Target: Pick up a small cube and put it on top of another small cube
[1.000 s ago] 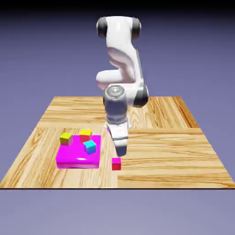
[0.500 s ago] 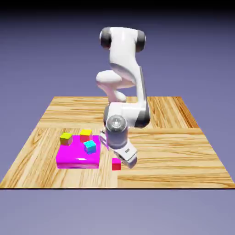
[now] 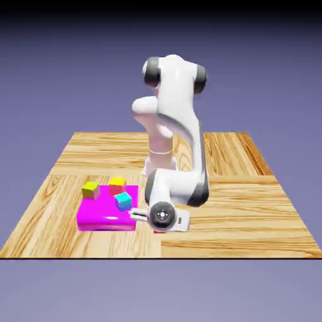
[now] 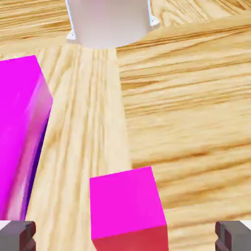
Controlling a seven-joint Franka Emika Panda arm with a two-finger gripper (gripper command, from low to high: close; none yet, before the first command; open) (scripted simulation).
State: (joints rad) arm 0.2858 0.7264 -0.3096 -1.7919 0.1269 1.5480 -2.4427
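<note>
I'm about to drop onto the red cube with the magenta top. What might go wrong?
The gripper is open, but the cube sits turned relative to the finger tips, so closing may twist it or catch its corners. It also lies a bit nearer the right-hand tip in the hand view, so that tip may touch first and push it. In the exterior view the hand hides most of the cube, so a misaligned descent might go unnoticed there.
</note>
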